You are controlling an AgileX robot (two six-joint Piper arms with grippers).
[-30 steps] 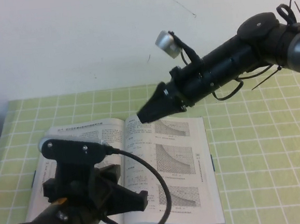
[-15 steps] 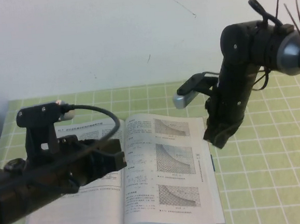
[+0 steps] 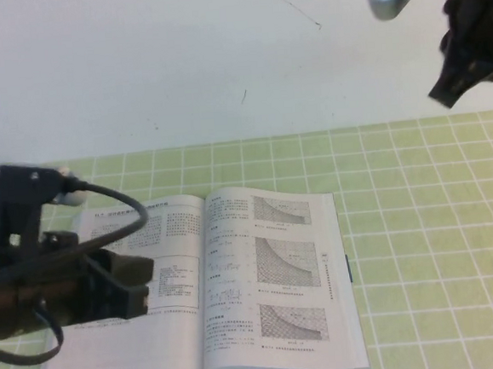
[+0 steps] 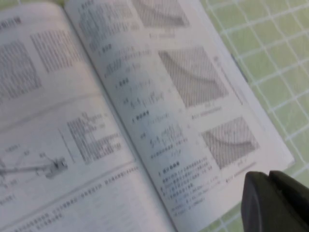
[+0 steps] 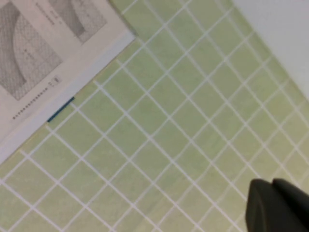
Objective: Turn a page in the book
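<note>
High view | thick white-paged open textbook (image 3: 237, 283) flat on green checked tablecloth (image 3: 431, 247) | left gripper (image 3: 130, 283) raised over left-hand page, jaw state unclear | right gripper (image 3: 456, 78) raised far right, well apart, jaw state unclear | turned page (image 3: 143, 278) apparently lying flat left | retreat upward cleanly, avoid snagging paper

The left hand (image 3: 139, 283) was a blocky matt-black assembly, topped by a black camera bracket with a rounded silver-grey end and a thick black cable that looped from the bracket back along the arm. The right hand (image 3: 454, 83) was also matt black and angular, with a silver-grey camera housing jutting from a black bracket beside it. In each wrist view only a dark, rounded fingertip (image 4: 270, 203) showed at the corner.
</note>
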